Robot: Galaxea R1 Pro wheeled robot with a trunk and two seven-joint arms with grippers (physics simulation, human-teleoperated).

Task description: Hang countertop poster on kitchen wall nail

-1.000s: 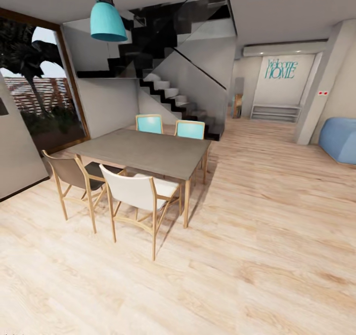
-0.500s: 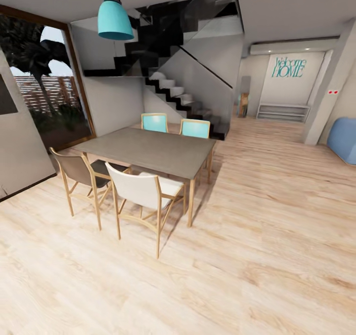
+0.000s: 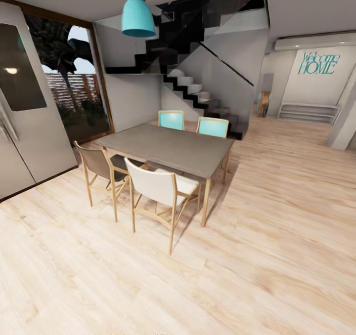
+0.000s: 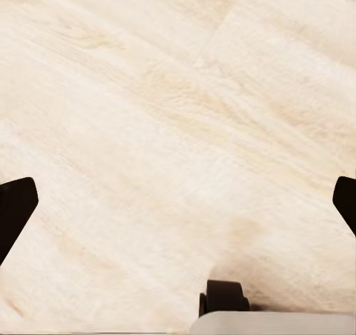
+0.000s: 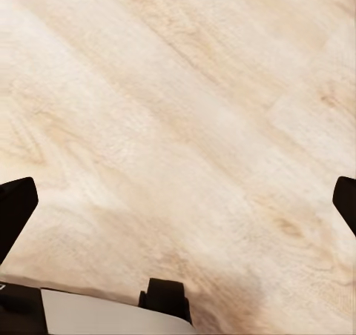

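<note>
The poster and the kitchen countertop are out of view. In the left wrist view my left gripper [image 4: 178, 205] is open, its dark fingertips [image 4: 12, 207] far apart at the picture's two sides, with nothing between them and pale wood floor beneath. In the right wrist view my right gripper [image 5: 178, 205] is likewise open and empty, its fingertips [image 5: 13, 209] spread wide over the same floor.
A grey dining table [image 3: 170, 147] with several wooden chairs [image 3: 158, 189] stands ahead. A grey fridge [image 3: 29, 127] is at the left, beside a large window [image 3: 74, 85]. A black staircase [image 3: 198, 90] and a teal lamp [image 3: 138, 19] lie beyond. My base's wheel [image 4: 223, 298] rests on the floor.
The whole head view has shifted right, so the camera has turned left. The fridge has come into view at the left and the blue seat at the right has gone out of view.
</note>
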